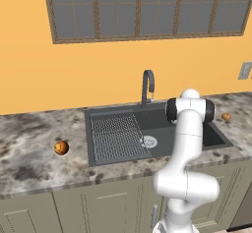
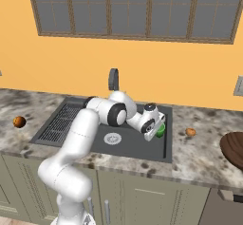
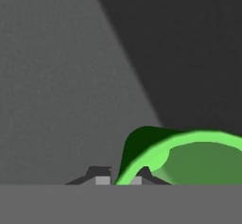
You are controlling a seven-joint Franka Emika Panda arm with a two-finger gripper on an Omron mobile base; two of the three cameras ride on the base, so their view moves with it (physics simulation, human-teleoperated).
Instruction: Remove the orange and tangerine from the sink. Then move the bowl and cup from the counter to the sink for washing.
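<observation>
Cabinets [image 1: 98, 205]: pale green doors below the desk front, nearest the base cameras.
Arm [image 2: 80, 138]: white, rising from the base and bending over the front edge of the sink; in the left base view its elbow blocks the right part of the basin.
Desk [image 1: 29, 163]: mottled grey stone, running left and right of the sink.
Fruits: two, both on the desk outside the basin. One orange fruit [image 1: 61, 147] lies left of the sink, the other orange fruit [image 2: 191, 132] right of it, well apart.
Bowl [image 2: 233, 148]: one, reddish-brown, on the desk at the far right, cut by the picture edge.
Sink [image 2: 130, 145]: one dark grey basin, ribbed grid on its left, round silver drain [image 2: 112, 138] in the middle.
Cup [image 2: 161, 130]: one, bright green, inside the right end of the sink.
Fingers [image 3: 116, 180]: clenched on the cup's rim, one tip either side of the green wall.
Faucet [image 1: 147, 85]: one, curved and dark, behind the basin.
Wall: orange, with a brown-framed window [image 1: 147, 8] above.
</observation>
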